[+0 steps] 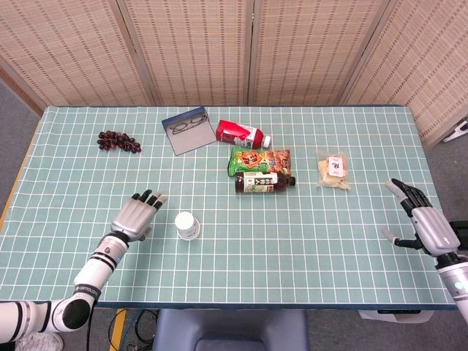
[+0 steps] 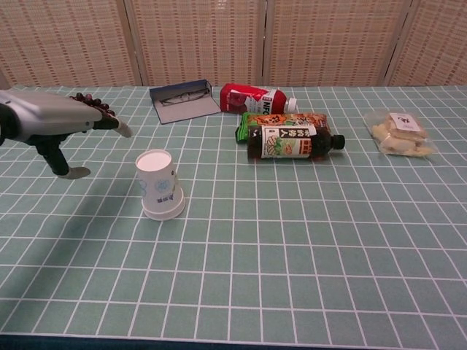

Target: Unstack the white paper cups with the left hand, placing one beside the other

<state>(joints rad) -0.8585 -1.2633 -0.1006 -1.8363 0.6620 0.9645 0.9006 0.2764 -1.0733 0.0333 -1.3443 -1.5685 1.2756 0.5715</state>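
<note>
The white paper cups (image 1: 187, 225) (image 2: 160, 185) stand stacked upside down on the green checked table, left of centre, with a blue print on the side. My left hand (image 1: 135, 214) (image 2: 55, 120) hovers just left of the stack, fingers spread and holding nothing, a short gap from the cups. My right hand (image 1: 427, 226) is at the table's right edge, fingers apart and empty; the chest view does not show it.
At the back lie a bunch of grapes (image 1: 119, 141), a glasses case (image 1: 188, 130), a red bottle (image 1: 240, 133), a green snack bag (image 1: 259, 159), a dark bottle (image 1: 265, 182) and a bagged snack (image 1: 333, 169).
</note>
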